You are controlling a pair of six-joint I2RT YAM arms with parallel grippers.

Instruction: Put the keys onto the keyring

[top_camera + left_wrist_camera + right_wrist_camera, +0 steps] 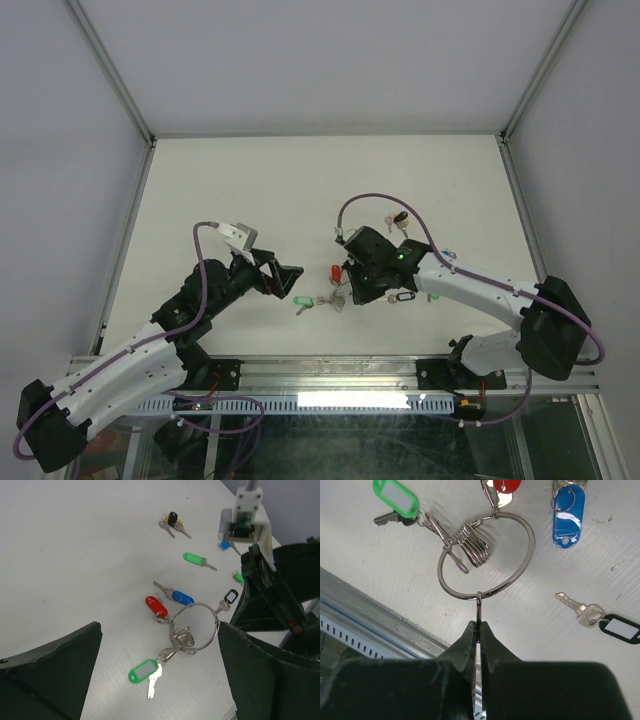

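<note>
1. White table (200, 200), fenced by pale grey walls, carried a scatter of tagged keys, with one keyring above it.
2. One green-tagged key (395, 500) and one red-tagged key (156, 606) hung on the keyring, beside a coiled bunch of small split rings (472, 545).
3. Loose keys numbered five: two green-tagged (195, 559) (239, 577), two blue-tagged (181, 598) (225, 544), the farther one half hidden, and one black-tagged (600, 620).
4. One black-and-yellow key bunch (172, 521) lay well apart, farther back.
5. Right claw (479, 626) was fully closed, its fingertips pinching a thin wire link hooked on the keyring's rim; the ring hung from it, held up off the table.
6. Left claw (292, 282) stood wide apart and gripped nothing; in its wrist view the keyring hung between the two fingers (55, 675), touching neither.
7. Both claws faced each other across the keyring, near the table's front edge.
</note>
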